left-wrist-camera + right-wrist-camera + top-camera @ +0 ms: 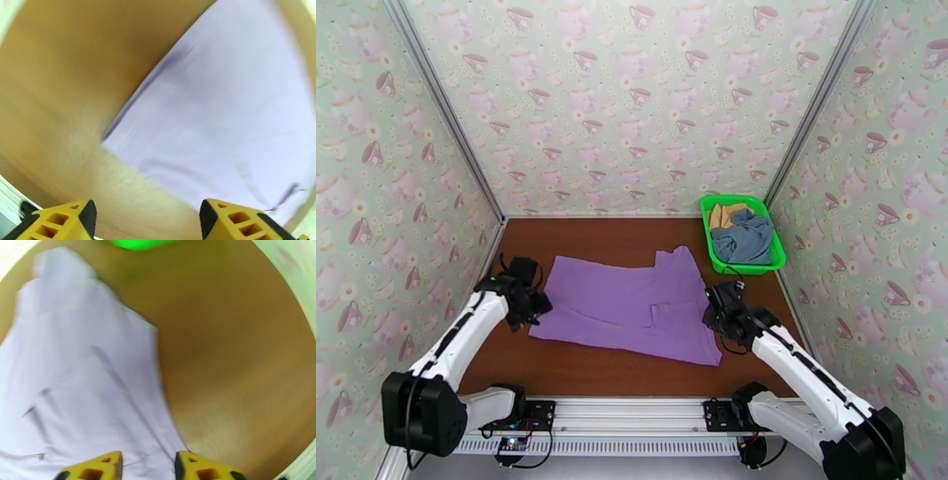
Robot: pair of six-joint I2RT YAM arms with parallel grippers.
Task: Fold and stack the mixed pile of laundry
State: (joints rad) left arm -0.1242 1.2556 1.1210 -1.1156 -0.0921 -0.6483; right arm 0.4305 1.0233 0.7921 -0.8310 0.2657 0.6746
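- Lilac garment [632, 304]: spread flat on the brown worktop [600, 367], mid-table, between the two arms. One sleeve or flap points toward the far right. A few creases near its middle.
- Blue-grey garment [746, 237]: bunched in the green basket [709, 229], which stands at the far-right corner of the worktop. It is close to the lilac one.
- Tan-yellow garment [724, 215]: in the same basket, at its far-left end, partly under the blue-grey cloth.
- Left gripper [536, 306]: at the left edge of the lilac garment, near its near-left corner. In the left wrist view the jaws stand wide apart with nothing between them. Bare worktop lies below the gap and the cloth corner just ahead. That view is blurred.
- Right gripper [713, 309]: at the right edge of the lilac garment, toward its near-right corner. In the right wrist view the jaws are parted to a moderate gap and clamp nothing. The cloth's right edge lies flat beneath the gap. That view is blurred too.
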